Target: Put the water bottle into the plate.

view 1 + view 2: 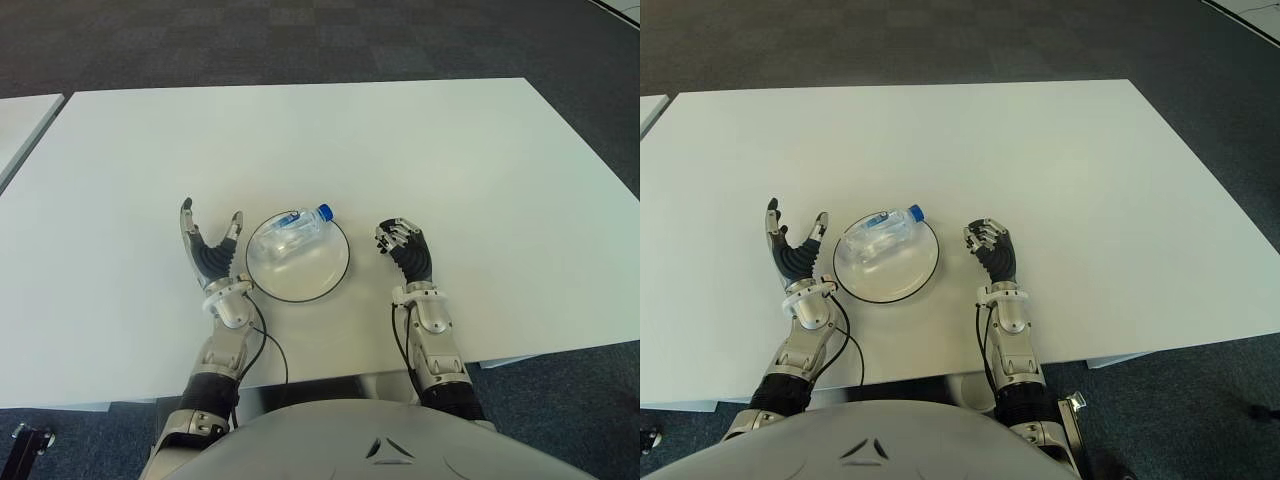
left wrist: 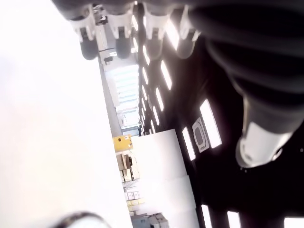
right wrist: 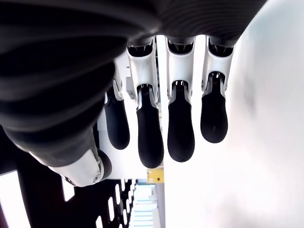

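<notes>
A clear water bottle [image 1: 290,232] with a blue cap lies on its side in the round glass plate [image 1: 322,283], its cap over the plate's far rim. The plate stands on the white table [image 1: 300,140] near the front edge, between my two hands. My left hand [image 1: 211,226] stands just left of the plate, fingers spread and empty, apart from the rim. Just right of the plate, my right hand [image 1: 396,238] holds nothing. In the right wrist view its fingers [image 3: 180,128] hang loosely bent.
The white table stretches far back and to both sides. A second white table's corner [image 1: 20,120] shows at the far left. Dark carpet [image 1: 300,40] lies beyond.
</notes>
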`<state>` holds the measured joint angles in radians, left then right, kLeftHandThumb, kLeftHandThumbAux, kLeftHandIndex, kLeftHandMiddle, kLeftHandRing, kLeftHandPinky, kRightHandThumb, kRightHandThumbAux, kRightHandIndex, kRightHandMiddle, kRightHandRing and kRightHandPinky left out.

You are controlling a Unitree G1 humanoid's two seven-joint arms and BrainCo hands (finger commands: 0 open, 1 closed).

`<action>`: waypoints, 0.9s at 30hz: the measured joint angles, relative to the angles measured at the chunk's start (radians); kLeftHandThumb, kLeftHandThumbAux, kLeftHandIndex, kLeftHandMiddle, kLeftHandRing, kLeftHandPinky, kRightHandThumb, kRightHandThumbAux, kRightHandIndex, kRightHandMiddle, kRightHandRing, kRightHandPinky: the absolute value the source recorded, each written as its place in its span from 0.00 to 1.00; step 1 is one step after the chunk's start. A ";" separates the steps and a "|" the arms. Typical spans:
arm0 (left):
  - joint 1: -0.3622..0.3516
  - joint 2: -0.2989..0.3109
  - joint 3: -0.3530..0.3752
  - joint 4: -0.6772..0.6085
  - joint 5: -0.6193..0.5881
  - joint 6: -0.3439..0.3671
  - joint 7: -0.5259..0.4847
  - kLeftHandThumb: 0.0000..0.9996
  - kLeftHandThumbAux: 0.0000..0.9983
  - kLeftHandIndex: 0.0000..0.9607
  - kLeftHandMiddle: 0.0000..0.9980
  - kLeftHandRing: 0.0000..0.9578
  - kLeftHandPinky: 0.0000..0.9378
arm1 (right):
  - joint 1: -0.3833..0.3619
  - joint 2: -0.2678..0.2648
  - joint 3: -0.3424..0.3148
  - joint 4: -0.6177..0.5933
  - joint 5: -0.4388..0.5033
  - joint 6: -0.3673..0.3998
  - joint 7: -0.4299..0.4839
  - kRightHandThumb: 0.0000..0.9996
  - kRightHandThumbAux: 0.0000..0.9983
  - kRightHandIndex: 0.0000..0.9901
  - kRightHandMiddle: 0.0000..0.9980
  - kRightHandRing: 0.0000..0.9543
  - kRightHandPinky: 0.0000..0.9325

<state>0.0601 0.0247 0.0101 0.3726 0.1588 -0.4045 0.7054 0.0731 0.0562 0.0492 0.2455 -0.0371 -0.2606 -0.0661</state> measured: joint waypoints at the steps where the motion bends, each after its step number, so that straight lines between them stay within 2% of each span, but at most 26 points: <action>1: -0.001 0.001 0.017 0.013 -0.026 -0.020 -0.029 0.00 0.67 0.04 0.04 0.02 0.04 | 0.000 0.000 0.000 0.000 0.000 0.000 0.001 0.71 0.73 0.44 0.60 0.64 0.66; 5: 0.003 0.003 0.067 0.047 -0.123 -0.059 -0.140 0.00 0.75 0.10 0.10 0.08 0.15 | 0.003 0.000 -0.001 -0.002 0.001 0.000 0.001 0.71 0.73 0.44 0.60 0.64 0.67; 11: 0.012 -0.008 0.113 0.047 -0.206 -0.069 -0.254 0.00 0.84 0.16 0.14 0.14 0.21 | 0.004 0.000 0.001 -0.006 0.002 0.001 0.005 0.71 0.73 0.44 0.60 0.64 0.67; 17: 0.043 -0.024 0.140 0.000 -0.278 -0.036 -0.351 0.00 0.93 0.19 0.17 0.17 0.23 | 0.004 0.000 0.002 -0.009 0.002 0.001 0.006 0.71 0.73 0.44 0.60 0.64 0.67; 27: 0.072 -0.021 0.173 -0.066 -0.350 0.052 -0.491 0.00 0.97 0.21 0.20 0.20 0.28 | 0.004 0.000 0.002 -0.012 0.002 0.012 0.006 0.71 0.73 0.44 0.60 0.64 0.66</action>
<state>0.1316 0.0033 0.1827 0.3067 -0.1911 -0.3521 0.2140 0.0768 0.0561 0.0508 0.2334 -0.0349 -0.2485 -0.0605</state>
